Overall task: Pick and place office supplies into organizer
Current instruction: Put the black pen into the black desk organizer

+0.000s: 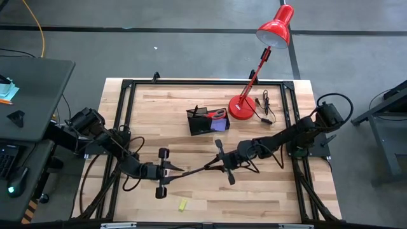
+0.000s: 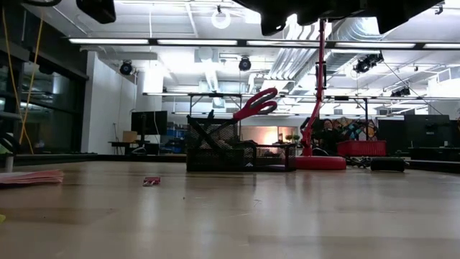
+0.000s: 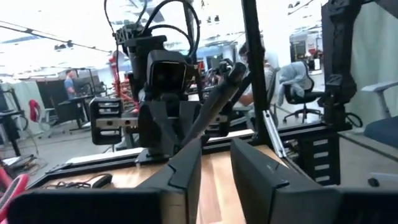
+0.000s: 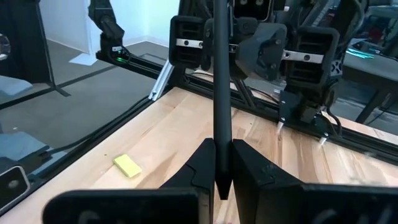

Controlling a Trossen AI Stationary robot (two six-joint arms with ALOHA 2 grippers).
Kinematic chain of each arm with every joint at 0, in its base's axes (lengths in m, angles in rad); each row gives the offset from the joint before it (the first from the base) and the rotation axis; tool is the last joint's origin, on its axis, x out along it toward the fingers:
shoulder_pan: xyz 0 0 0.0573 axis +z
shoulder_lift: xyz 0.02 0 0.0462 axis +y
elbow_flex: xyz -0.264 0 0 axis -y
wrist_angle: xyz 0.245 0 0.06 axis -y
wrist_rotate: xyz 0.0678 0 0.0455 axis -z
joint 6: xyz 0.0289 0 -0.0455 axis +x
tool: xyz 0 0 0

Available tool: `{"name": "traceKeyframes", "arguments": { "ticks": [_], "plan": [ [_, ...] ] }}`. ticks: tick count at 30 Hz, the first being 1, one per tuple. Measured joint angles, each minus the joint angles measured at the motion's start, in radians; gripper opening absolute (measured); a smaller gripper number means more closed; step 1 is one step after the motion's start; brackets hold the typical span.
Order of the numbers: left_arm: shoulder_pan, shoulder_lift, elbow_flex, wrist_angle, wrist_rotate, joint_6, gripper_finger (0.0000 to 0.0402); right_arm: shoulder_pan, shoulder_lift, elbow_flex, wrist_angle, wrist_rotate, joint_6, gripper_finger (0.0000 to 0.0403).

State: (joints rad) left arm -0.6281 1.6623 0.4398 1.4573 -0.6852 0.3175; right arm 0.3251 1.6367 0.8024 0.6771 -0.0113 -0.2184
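Observation:
A slim black pen (image 1: 197, 168) hangs over the table's near middle between my two grippers, which face each other. My right gripper (image 1: 217, 163) is shut on it. My left gripper (image 1: 173, 170) stands at the pen's other end with a narrow gap between its fingers (image 3: 186, 171). In the left wrist view the pen (image 3: 214, 106) ends at one fingertip. The black organizer (image 1: 202, 121) stands at the far middle with red-handled scissors (image 1: 217, 114) upright in it. A tiny yellow piece (image 1: 183, 205) lies near the front edge. My right gripper pinches the pen's end (image 4: 221, 146) between its two fingers. The fingers lie level, point toward the table's left and run along the pen. The pen sticks straight out ahead of them, clear of the table. My left gripper: whether a fingertip touches the pen's far end (image 3: 194, 142), I cannot tell.
A red desk lamp (image 1: 243, 107) stands right of the organizer, with a black cable (image 1: 264, 105) beside its base. In the low view a pink pad (image 2: 29, 176) lies at the left and a small red scrap (image 2: 151, 181) lies on the wood.

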Motion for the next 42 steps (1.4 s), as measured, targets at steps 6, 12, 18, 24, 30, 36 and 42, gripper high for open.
{"name": "traceKeyframes", "arguments": {
  "ticks": [6, 12, 18, 24, 30, 36, 42],
  "plan": [
    [0.0, 0.0, 0.007, -0.003, 0.012, -0.016, 0.0156, 0.018, 0.0, 0.0, 0.003, 0.001, 0.0, 0.0016],
    [0.0, 0.0, 0.007, 0.006, -0.023, -0.009, 0.0238, 0.023, 0.0, 0.0, 0.029, 0.011, -0.003, 0.0016],
    [0.0, 0.0, 0.038, 0.01, -0.027, 0.013, 0.0243, 0.009, 0.0, 0.0, 0.031, 0.07, 0.025, 0.0016],
    [0.0, 0.0, 0.09, 0.006, -0.053, 0.091, 0.0211, -0.016, 0.0, 0.0, 0.032, 0.051, 0.035, 0.0016],
    [0.0, 0.0, 0.102, -0.001, -0.088, 0.097, 0.0187, -0.017, 0.001, 0.0, 0.031, 0.044, 0.029, 0.0016],
    [0.0, 0.0, 0.102, -0.011, -0.099, 0.097, 0.0164, -0.017, 0.001, 0.0, 0.032, 0.037, 0.034, 0.0016],
    [0.017, 0.0, 0.102, -0.01, -0.096, 0.095, 0.0133, -0.018, 0.001, 0.0, 0.034, 0.037, 0.037, 0.0016]
  ]
}}
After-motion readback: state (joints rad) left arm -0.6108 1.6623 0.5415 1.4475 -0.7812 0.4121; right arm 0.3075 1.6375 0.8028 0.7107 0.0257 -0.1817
